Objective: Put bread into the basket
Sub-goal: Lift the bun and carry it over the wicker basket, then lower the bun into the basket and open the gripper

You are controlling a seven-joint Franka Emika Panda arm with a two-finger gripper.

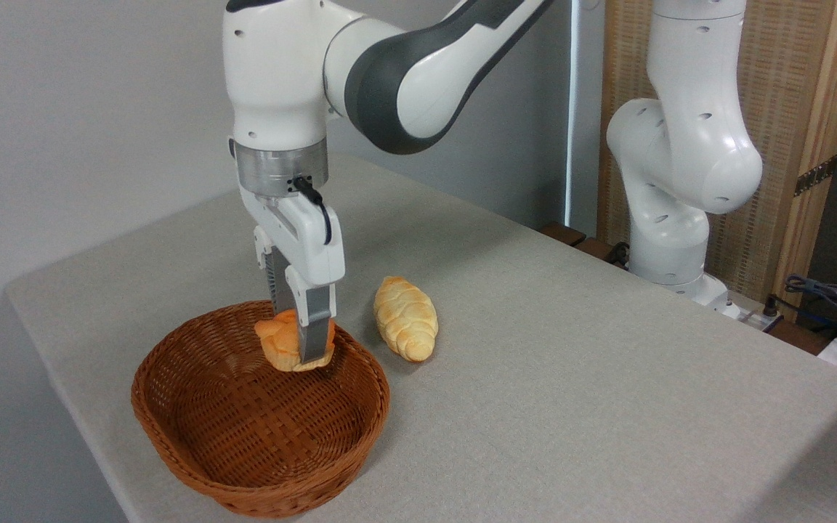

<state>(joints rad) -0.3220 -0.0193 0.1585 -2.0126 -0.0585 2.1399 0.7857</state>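
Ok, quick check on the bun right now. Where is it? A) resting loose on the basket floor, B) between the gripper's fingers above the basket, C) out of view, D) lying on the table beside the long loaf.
B: the gripper is opening around the bun, letting it go over the back part of the basket, while the long loaf lies on the table apart from it.
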